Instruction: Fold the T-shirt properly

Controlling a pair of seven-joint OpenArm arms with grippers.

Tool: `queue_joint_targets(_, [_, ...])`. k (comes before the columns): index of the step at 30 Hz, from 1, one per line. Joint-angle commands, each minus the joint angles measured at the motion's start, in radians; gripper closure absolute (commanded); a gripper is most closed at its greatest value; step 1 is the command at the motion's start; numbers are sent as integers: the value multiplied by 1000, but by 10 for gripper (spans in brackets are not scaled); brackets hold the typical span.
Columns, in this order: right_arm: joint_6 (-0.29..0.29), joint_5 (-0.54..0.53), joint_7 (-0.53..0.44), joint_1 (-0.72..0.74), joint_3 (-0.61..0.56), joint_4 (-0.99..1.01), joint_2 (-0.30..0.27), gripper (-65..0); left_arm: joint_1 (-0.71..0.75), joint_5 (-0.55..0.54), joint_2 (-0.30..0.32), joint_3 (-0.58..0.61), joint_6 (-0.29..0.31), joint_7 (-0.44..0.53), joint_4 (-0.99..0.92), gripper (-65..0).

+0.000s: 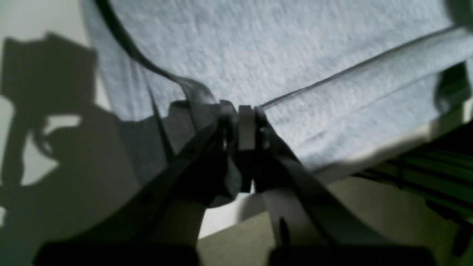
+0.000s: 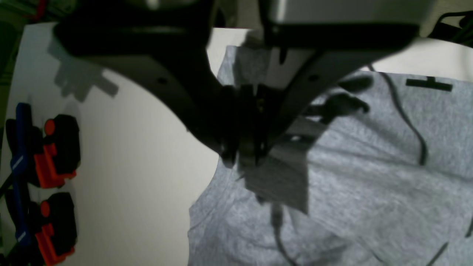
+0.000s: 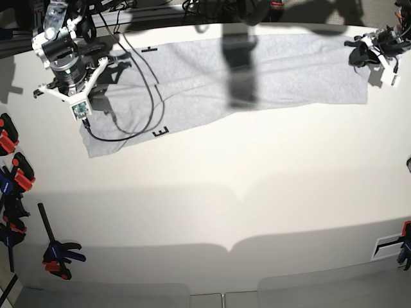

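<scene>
A large light heather-grey cotton T-shirt [image 3: 257, 70] lies spread in a long band along the far edge of the white worktop [image 3: 225, 205], reaching from near the far left corner almost to the far right corner. Small black marks of lettering show at its near and far edges on the left part.

The left gripper [image 1: 245, 122], at the far right corner in the base view, has its jaws together, clamped on the shirt's edge; the left wrist view shows a hemmed edge of grey cloth running away from the pinch, beside the worktop's edge.

The right gripper [image 2: 245, 155], over the shirt's end near the far left corner, has its jaws pressed together too, pinching a fold of the grey fabric, which rises in a small peak to the fingertips. A thin black cable [image 3: 151, 96] loops across the cloth just beside it.

Several black-and-orange spring clamps [image 2: 55, 151] lie along the worktop's left edge, well apart from the shirt.
</scene>
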State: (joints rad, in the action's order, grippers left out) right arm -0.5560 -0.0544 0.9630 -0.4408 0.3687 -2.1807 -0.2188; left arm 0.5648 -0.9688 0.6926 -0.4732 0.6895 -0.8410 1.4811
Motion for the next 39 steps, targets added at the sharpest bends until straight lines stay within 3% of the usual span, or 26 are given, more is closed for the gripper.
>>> queue_joint_targets(1, [14,3,-15,2,5,-18,-11,0,0,0,20,-13,9,16,13,0])
queue_joint_targets(10, [14,-66,6,-1,5,-18,-11,0,1,0,20,-13,9,19,13,0])
queue_joint_targets(11, [14,-66,6,-4,5,-18,-11,-18,1,0,20,-13,9,20,13,-60])
queue_joint_targets(14, [13,-85,-8,-12,5,-18,-11,-208,1,-1,20,-13,9,20,13,-250])
queue_joint_targets(17, [13,-87,-23,-11,5,-18,-12,-276,0,-1,21,-13,9,20,13,-323])
queue_joint_targets(23, [21,8,-27,3,5,-21,-14,-276,-3,-2,38,-16,9,33,15,-322])
queue_joint_targets(27, [121,39,-37,35,5,-44,-14,-276,-3,-21,45,-97,9,35,60,-322])
queue_joint_targets(30, [177,40,-51,80,5,-58,-13,-276,-3,-116,39,-206,9,40,112,-322])
queue_joint_targets(32, [179,-29,-77,113,5,-51,-5,-276,-2,-188,30,-261,9,75,131,-322])
queue_joint_targets(35, [148,-191,-82,148,4,-12,12,-275,-5,-202,5,-266,9,134,133,-322])
queue_joint_targets(39, [118,-234,-84,177,4,85,37,-275,-33,-161,-73,-217,9,125,133,-322])
